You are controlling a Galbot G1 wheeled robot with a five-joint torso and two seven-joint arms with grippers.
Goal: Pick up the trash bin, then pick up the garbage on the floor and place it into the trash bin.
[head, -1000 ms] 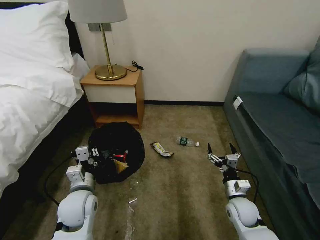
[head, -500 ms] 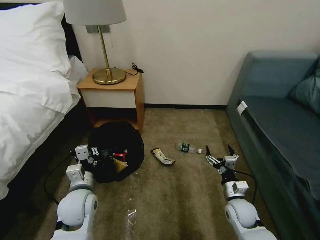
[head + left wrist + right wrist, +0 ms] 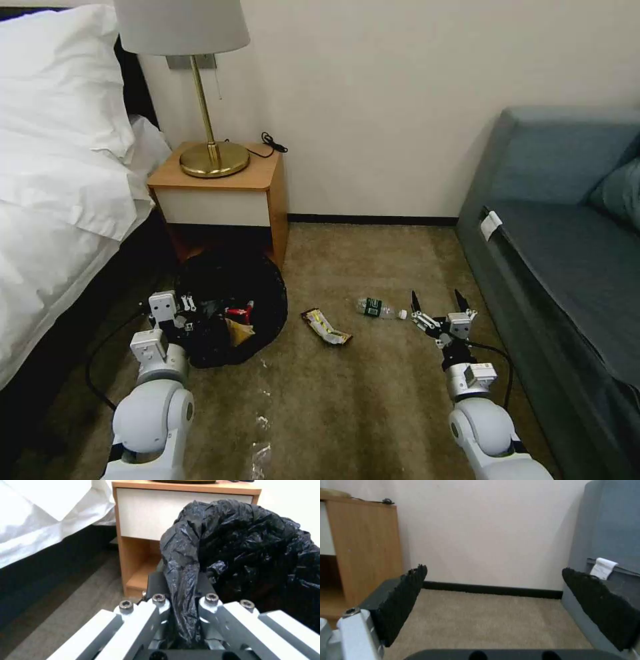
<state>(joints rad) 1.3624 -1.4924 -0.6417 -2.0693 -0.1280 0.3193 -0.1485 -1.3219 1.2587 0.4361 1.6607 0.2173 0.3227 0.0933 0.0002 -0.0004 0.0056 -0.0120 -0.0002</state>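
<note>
A: What's hard to make out?

B: The trash bin (image 3: 230, 307) is so draped in its black bag (image 3: 233, 542) that none of its white wall shows. Inside it, a red packet (image 3: 240, 311) and a brown paper bag (image 3: 239, 330) are only partly seen. The left gripper (image 3: 181, 313) is mostly lost against the bag from the head; the left wrist view shows its fingers (image 3: 156, 605) pinched tight on a fold of the bag at the rim.

A: And the right gripper (image 3: 437, 303)?

B: Spread wide, nothing between its fingers (image 3: 403, 600), hanging above the carpet (image 3: 347, 400) just right of the bottle (image 3: 380, 309), near the sofa (image 3: 567, 267).

A: How do the loose pieces lie?

B: The bottle is on its side, its long axis running left to right, white cap toward the right gripper. The snack wrapper (image 3: 325, 327) lies flat between bin and bottle, its length slanting from upper left to lower right. The bin sits before the nightstand (image 3: 217, 200), beside the bed (image 3: 53, 200).

A: Anything different from a second ago?

B: The whole head view has slid, so the camera moved. The bottle and wrapper now sit closer to the right gripper than before; the left gripper's hold on the bag is unchanged.
</note>
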